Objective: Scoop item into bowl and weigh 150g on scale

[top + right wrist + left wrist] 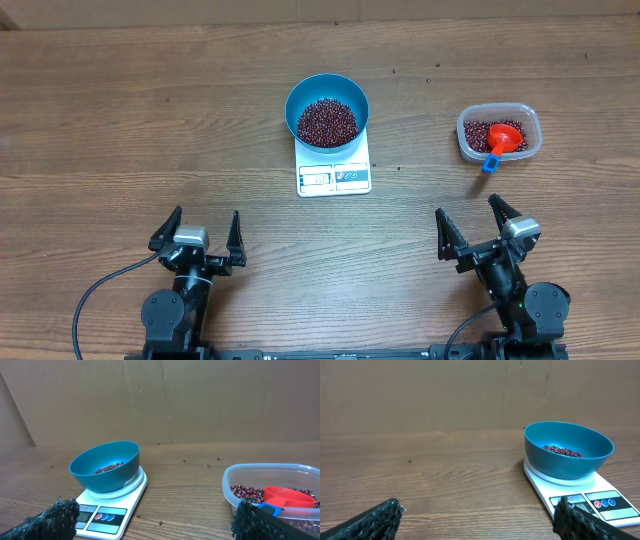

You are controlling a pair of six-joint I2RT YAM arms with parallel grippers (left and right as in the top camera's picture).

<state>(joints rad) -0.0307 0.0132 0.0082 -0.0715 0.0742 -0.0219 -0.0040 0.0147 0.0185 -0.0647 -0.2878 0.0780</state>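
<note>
Beans (327,122) in bowl (327,85) on scale (335,178)

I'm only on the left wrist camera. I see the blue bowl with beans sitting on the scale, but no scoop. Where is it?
Observer: The red scoop lies in a clear tub to the right of the scale, with its blue handle end sticking out over the tub's near rim.
Operator: Are there beans in that tub?
Observer: Yes, beans cover the tub's floor around the scoop.
Operator: Is the right gripper holding anything?
Observer: No, the right gripper is open and empty. It is apart from the tub, on the side nearer the robot's base.
</note>
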